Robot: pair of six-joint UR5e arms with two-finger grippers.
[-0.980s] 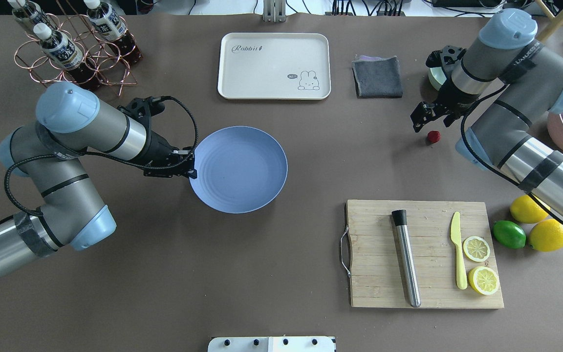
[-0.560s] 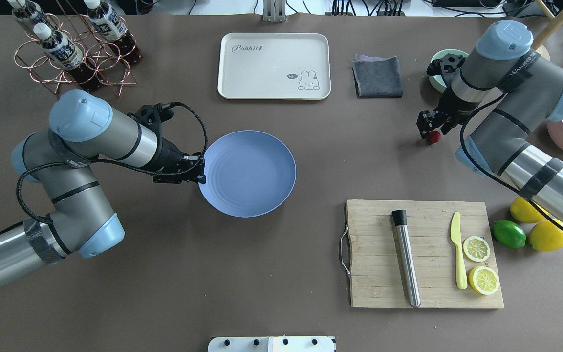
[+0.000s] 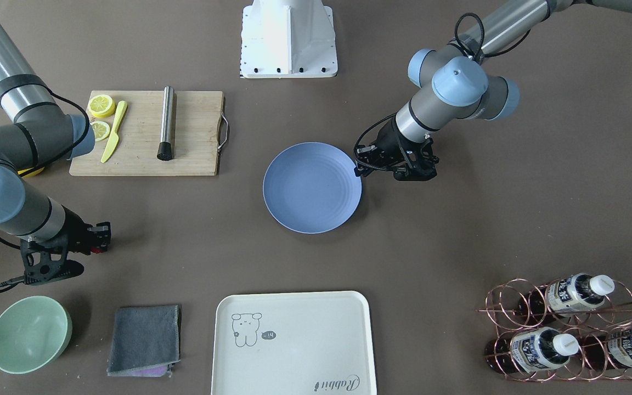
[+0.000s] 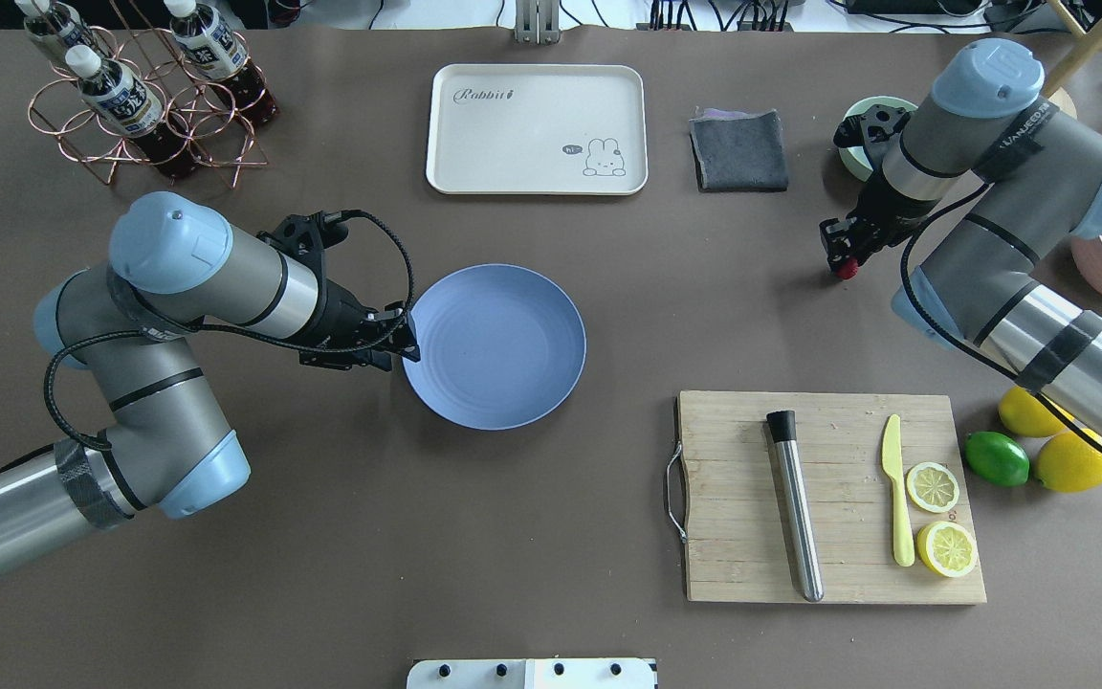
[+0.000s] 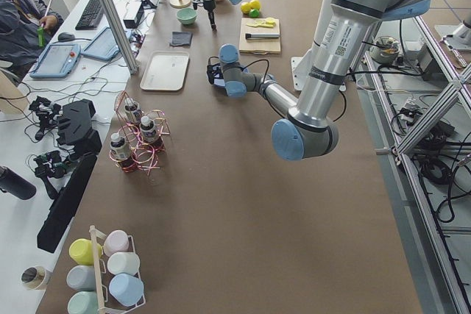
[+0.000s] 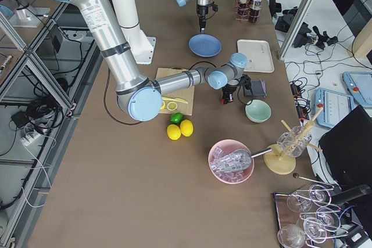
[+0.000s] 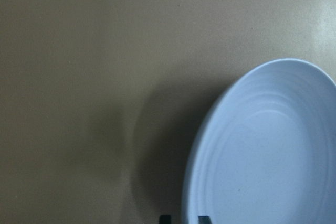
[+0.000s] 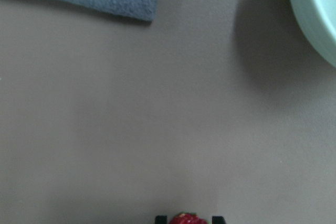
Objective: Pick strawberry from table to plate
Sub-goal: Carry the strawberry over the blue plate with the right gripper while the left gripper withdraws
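The cream tray reads "Rabbit" — the right gripper closes narrowly on the strawberry, low over the table; the left gripper opens at the plate's rim.

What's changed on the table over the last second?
The left gripper, pinching the plate rim, slid it toward the robot's right, nearer the cutting board. The right gripper dropped over the strawberry and now straddles it; grip unclear. The tray, cutting board and lemons stayed put.

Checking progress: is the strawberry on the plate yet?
No, the plate is bare; the strawberry is at the right gripper, far from it.
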